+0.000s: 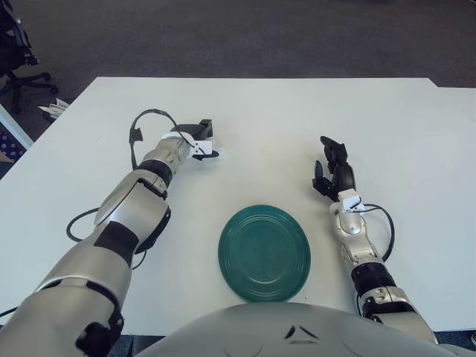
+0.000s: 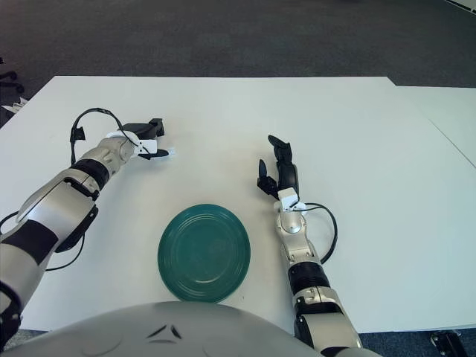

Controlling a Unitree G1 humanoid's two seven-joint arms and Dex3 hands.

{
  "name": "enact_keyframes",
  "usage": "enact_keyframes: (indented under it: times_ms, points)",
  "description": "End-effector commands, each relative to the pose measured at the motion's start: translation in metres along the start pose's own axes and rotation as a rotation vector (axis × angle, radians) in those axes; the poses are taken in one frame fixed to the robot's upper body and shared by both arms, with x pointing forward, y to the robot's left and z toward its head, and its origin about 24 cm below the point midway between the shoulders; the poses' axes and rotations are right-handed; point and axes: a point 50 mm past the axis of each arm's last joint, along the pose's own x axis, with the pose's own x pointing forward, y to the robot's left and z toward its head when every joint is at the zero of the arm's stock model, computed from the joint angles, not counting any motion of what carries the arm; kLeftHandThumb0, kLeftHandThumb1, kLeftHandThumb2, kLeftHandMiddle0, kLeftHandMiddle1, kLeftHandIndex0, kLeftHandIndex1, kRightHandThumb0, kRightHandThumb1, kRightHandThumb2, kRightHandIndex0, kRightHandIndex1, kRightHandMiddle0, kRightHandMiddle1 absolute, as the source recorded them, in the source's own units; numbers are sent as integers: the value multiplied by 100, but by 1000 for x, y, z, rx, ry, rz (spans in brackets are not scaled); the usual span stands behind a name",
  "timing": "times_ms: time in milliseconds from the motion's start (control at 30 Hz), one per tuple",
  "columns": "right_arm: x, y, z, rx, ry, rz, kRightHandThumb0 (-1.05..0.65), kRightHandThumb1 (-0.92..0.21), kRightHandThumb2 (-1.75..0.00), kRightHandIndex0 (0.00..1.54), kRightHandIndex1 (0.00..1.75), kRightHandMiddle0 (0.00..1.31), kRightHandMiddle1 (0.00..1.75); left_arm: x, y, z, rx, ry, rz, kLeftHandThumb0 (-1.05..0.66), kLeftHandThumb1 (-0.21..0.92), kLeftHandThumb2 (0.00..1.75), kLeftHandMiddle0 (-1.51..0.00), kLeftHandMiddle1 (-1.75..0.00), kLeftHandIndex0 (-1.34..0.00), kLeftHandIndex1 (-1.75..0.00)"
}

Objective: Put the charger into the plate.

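Charger [image 1: 213, 153]: at the table's [image 1: 297, 119] 10 o'clock, your left robot hand [image 1: 199, 140] curled around it. Plate [image 1: 264, 253]: 6 o'clock, bare. Right robot hand [image 1: 331, 167]: fingers apart, idle, 2 o'clock of plate. Transfer pending.

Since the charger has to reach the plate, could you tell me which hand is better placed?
Left: the left hand is at the white charger; the right hand is open, far from it, right of the plate.
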Motion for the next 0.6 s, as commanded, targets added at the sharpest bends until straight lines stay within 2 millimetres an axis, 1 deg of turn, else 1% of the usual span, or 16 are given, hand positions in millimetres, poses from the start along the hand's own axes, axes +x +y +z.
enact_keyframes:
  times_ms: [0, 33, 133, 200, 267, 300, 333, 367, 433, 467, 567]
  points:
    - [-77, -21, -68, -108, 337, 18, -68, -92, -83, 26, 0, 0, 64, -6, -35, 0, 27, 5, -59, -91, 92, 36, -34, -175, -13, -170]
    - [-77, -21, -68, -108, 337, 17, -69, -92, -83, 27, 0, 0, 64, -6, -36, 1, 27, 2, -50, -92, 92, 36, -28, -175, -12, -167]
    - [-78, -23, -68, -108, 336, 16, -69, -92, -82, 27, 0, 0, 64, -7, -38, 2, 26, -7, -27, -92, 92, 36, -20, -175, -12, -163]
    - [-78, -24, -68, -108, 335, 16, -70, -92, -82, 27, 1, 0, 64, -7, -40, 2, 25, -12, -14, -94, 92, 39, -10, -173, -10, -158]
    - [-77, -24, -68, -110, 336, 15, -70, -92, -82, 28, 1, 0, 65, -8, -42, 2, 21, -15, 3, -96, 92, 40, -7, -169, -12, -152]
    - [-78, -25, -68, -111, 337, 15, -70, -92, -82, 28, 1, 0, 65, -9, -43, 2, 20, -15, 9, -97, 92, 42, -7, -159, -13, -148]
    - [-78, -26, -68, -111, 338, 14, -70, -92, -83, 28, 1, 0, 65, -9, -44, 2, 17, -16, 16, -98, 92, 43, -7, -155, -14, -146]
    - [-78, -26, -68, -112, 339, 14, -70, -92, -83, 28, 1, 0, 65, -9, -44, 3, 15, -16, 21, -99, 92, 44, -8, -144, -15, -141]
    - [-78, -27, -68, -111, 341, 13, -70, -92, -83, 27, 1, 0, 66, -9, -45, 3, 12, -16, 29, -100, 92, 46, -10, -129, -16, -136]
    - [-77, -27, -68, -111, 343, 12, -70, -92, -83, 27, 0, 0, 66, -9, -45, 3, 8, -16, 34, -100, 92, 46, -10, -126, -17, -135]
    - [-77, -28, -69, -109, 347, 9, -70, -92, -84, 27, 0, 0, 66, -10, -47, 4, -6, -14, 46, -101, 92, 48, -12, -110, -18, -129]
